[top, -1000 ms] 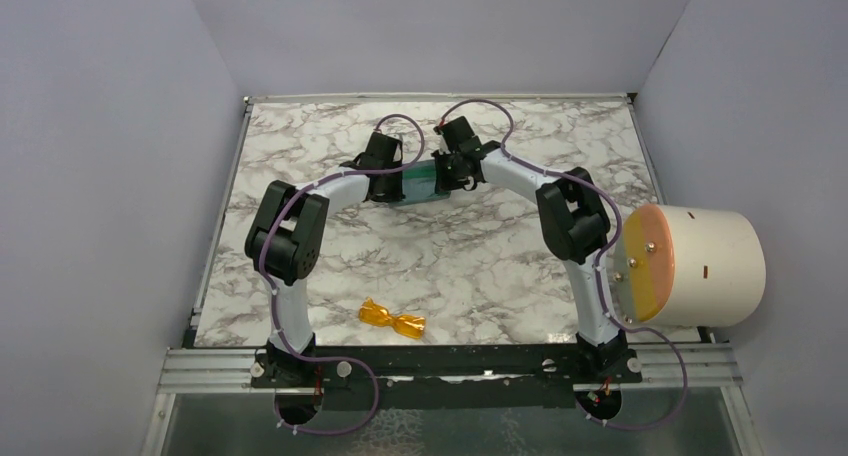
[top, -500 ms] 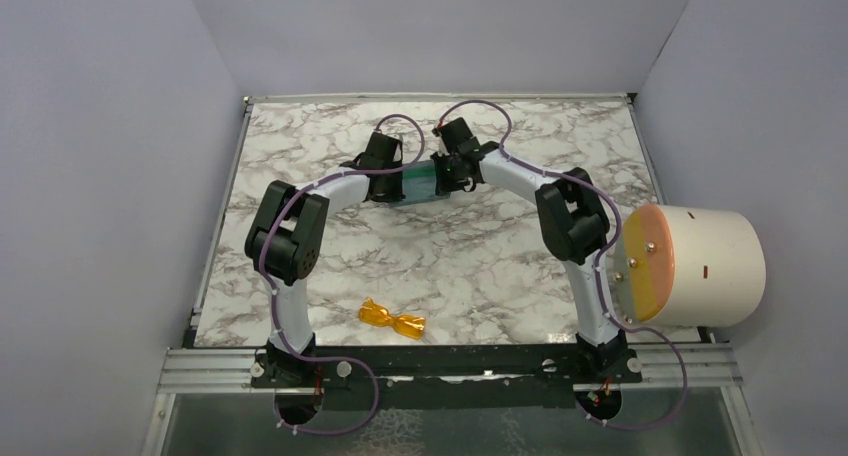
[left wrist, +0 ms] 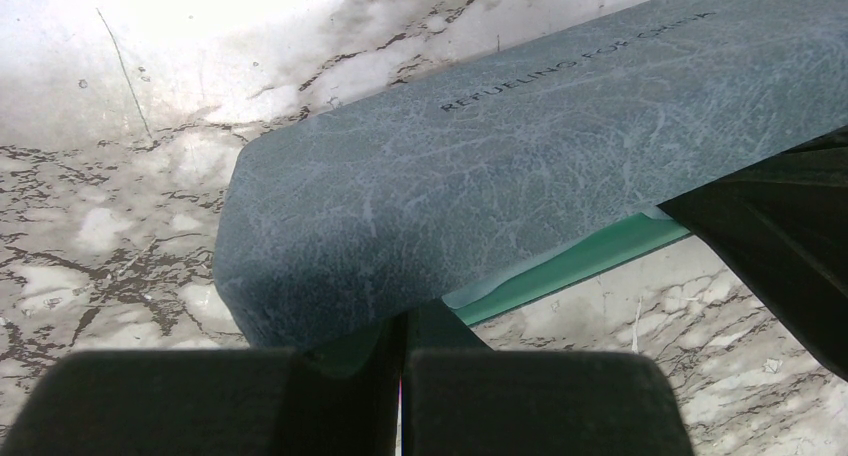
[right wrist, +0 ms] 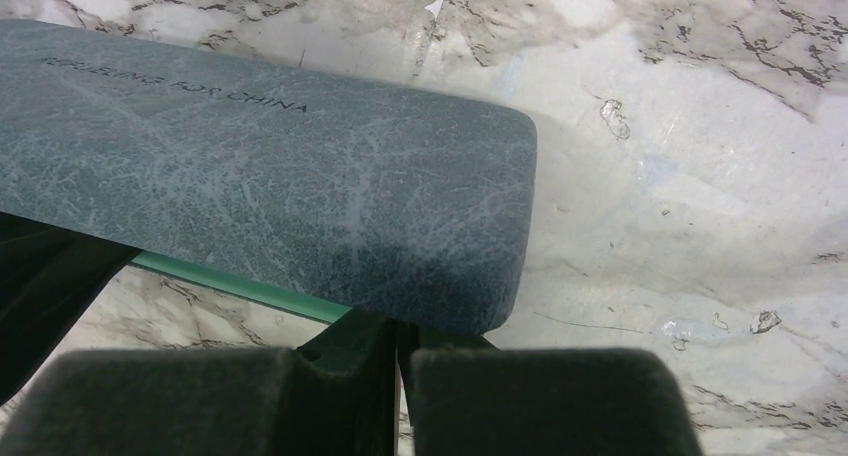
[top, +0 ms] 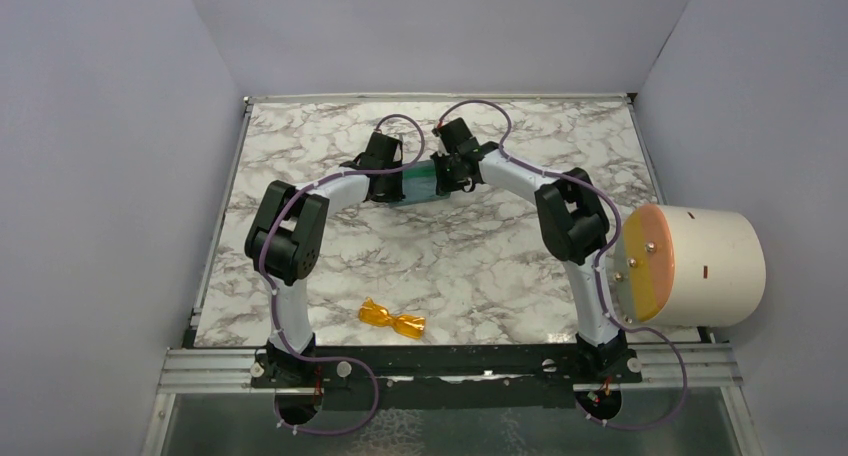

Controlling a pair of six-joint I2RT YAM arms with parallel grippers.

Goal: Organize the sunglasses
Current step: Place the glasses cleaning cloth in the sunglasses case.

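Well, both jaws sit pinched shut at either end of the case (top: 420,179); the sunglasses (top: 392,319) lie toward six o'clock, long axis ten-to-four, marginally nearer the left arm (top: 330,188).

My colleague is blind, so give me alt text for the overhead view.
The left gripper and right gripper meet at a case at the far middle of a marble table. Orange sunglasses lie near the front edge.

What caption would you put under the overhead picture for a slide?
Both arms meet at the blue-grey case far across the marble table; the orange sunglasses lie near their bases.
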